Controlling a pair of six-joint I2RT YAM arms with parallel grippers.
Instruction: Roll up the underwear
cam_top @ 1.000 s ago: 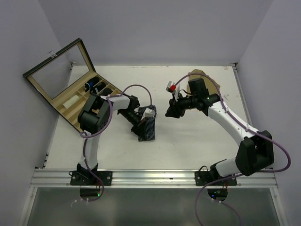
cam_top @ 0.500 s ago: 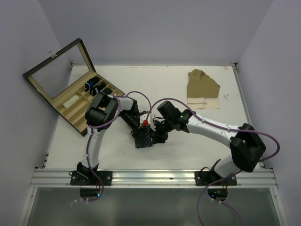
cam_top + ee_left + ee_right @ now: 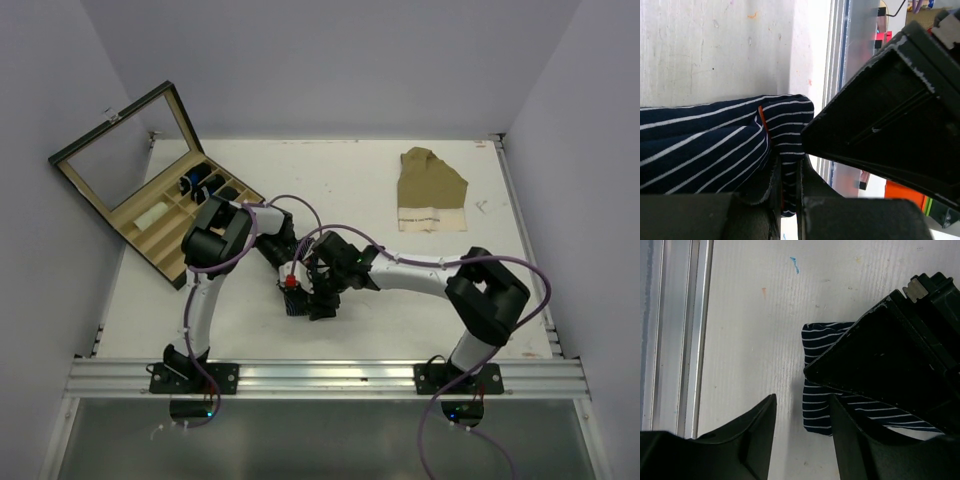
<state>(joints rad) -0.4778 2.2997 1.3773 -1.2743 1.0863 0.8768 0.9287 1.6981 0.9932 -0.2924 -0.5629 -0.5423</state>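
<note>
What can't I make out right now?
Right wrist: the left gripper covers most of the underwear.
Left wrist: it runs off the left edge; the right gripper blocks the view beyond.
Top: both grippers hide how far it's rolled.
Top: box contents too small.

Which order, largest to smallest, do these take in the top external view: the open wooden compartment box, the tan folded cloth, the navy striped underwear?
1. open wooden compartment box, glass lid raised
2. tan folded cloth
3. navy striped underwear, bunched and largely covered by the arms, so only its visible part is ranked
</note>
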